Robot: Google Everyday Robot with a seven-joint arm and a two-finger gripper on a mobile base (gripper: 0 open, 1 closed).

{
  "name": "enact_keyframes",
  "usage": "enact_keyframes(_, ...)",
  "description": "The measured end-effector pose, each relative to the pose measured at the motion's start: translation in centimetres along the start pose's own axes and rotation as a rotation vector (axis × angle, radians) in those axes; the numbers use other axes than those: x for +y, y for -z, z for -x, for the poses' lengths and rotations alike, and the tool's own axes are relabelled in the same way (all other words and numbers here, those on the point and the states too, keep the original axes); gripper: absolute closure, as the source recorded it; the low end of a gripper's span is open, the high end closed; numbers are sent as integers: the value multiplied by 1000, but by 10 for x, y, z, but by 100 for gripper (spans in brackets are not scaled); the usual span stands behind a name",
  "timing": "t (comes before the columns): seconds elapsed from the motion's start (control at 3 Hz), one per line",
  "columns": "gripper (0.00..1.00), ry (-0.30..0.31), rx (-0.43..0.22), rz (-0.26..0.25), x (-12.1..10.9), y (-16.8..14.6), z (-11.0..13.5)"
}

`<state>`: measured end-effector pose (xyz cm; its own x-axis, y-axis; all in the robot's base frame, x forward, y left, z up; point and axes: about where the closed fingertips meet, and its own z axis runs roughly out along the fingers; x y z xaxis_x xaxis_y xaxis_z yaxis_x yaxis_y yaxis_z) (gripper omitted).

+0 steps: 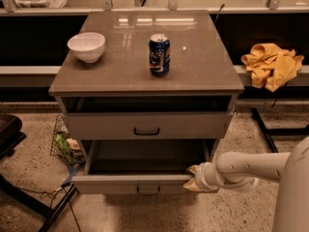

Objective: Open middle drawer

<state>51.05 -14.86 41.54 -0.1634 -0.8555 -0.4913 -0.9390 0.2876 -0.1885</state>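
— Where's the middle drawer [120, 183]?
— Standing out toward the near side, below the upper drawer [106, 125]. The gripper [192, 179] is at its front's right end.
— Gripping it?
— Can't tell.
— Around it?
— Bowl [86, 46] and can [159, 55] on top, yellow cloth [270, 64] far right, wire basket [65, 144] left, partly hidden.

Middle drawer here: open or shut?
Open. The middle drawer has its front well forward of the cabinet, tray exposed; the drawer above sits flush. The gripper is at the pulled-out front's right end.
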Motion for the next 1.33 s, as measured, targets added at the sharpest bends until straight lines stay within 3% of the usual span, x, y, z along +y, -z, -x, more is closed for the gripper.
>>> enact_keyframes(0.33,29,1,-1,2,1,-1,1)
enact_keyframes(0.67,27,-25,34,25,14,-1,-11)
enact_keyframes(1.0,58,-42,48,26,18,2,-17)
enact_keyframes(1.33,81,-42,48,26,18,3,-16)
